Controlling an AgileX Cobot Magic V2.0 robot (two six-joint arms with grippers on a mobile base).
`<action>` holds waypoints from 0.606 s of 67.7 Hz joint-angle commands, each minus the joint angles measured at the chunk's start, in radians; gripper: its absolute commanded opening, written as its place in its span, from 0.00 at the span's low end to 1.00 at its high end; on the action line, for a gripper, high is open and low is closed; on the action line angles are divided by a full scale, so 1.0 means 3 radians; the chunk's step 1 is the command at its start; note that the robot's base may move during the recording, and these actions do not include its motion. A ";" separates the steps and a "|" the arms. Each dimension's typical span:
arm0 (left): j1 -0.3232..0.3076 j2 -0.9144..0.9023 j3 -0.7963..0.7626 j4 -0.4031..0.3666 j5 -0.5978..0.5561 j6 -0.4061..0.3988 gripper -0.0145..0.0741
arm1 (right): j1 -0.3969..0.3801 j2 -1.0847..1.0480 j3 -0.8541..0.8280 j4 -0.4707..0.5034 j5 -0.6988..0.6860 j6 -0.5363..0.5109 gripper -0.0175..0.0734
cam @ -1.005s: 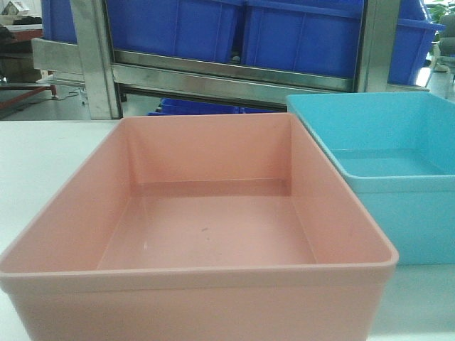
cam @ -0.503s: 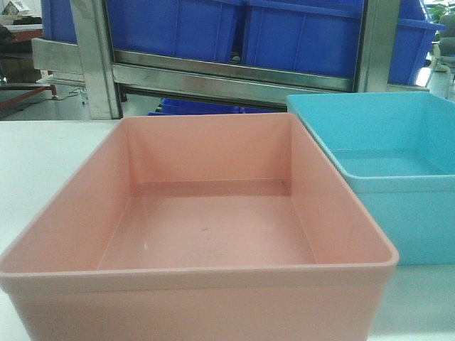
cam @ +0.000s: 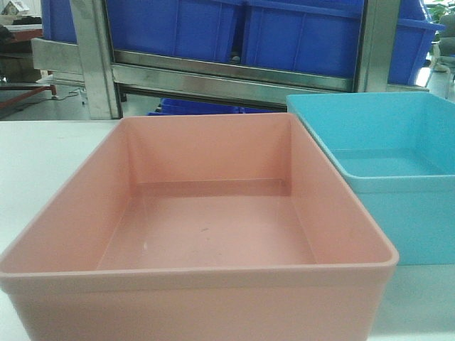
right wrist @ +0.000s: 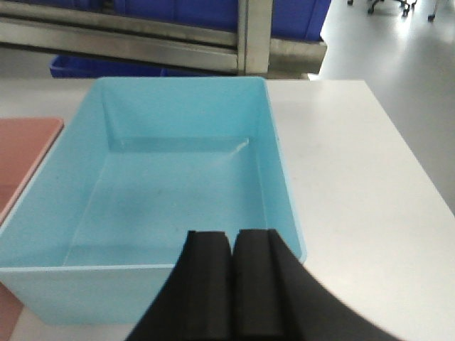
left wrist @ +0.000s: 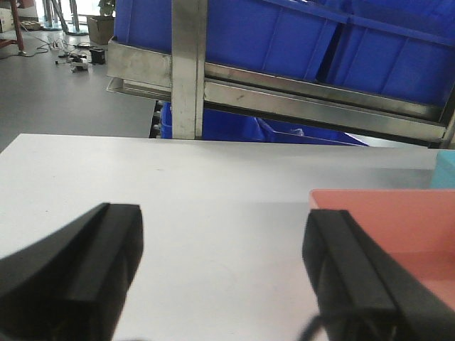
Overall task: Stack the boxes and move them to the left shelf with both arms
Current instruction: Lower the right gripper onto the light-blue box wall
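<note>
Fingers of the left gripper (left wrist: 220,234) are standing wide apart, gripping nothing, above the white table (left wrist: 213,177) beside the salmon pink tub (left wrist: 405,217). Fingers of the right gripper (right wrist: 232,240) are pressing together, empty, at the near rim of the light blue tub (right wrist: 279,170).

Bright, even light; soft focus

- Pink tub (cam: 206,234): smooth plastic, soft sheen, a few dark specks on its floor.
- Blue tub (right wrist: 178,192): smooth plastic, glossier; its floor mirrors light.
- Rack rail (cam: 234,82): bare steel, brushed, shiny, scuffed.
- Dark bins (cam: 298,35): blue plastic, half-glossy.
- Table (left wrist: 213,192): white, smooth, nearly matt.
- Left gripper (left wrist: 222,238) and right gripper (right wrist: 232,245): matt black; plastic or rubber, cannot tell.
- Floor (right wrist: 384,35): grey, smooth, glossy.
</note>
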 commanded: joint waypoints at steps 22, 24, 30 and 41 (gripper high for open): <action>0.0010 0.0016 -0.0092 -0.0002 -0.0281 0.0008 0.60 | -0.0015 0.1460 -0.0970 0.0191 0.0370 0.0078 0.25; 0.0010 0.0016 -0.0092 -0.0002 -0.0281 0.0008 0.60 | -0.0015 0.1577 -0.1054 0.0184 0.0453 0.0074 0.25; 0.0010 0.0016 -0.0092 -0.0002 -0.0281 0.0008 0.60 | -0.0021 0.1911 -0.1378 0.0156 0.0779 0.0069 0.25; 0.0010 0.0016 -0.0092 -0.0002 -0.0281 0.0008 0.60 | -0.0078 0.2598 -0.1993 0.0158 0.1292 -0.0159 0.26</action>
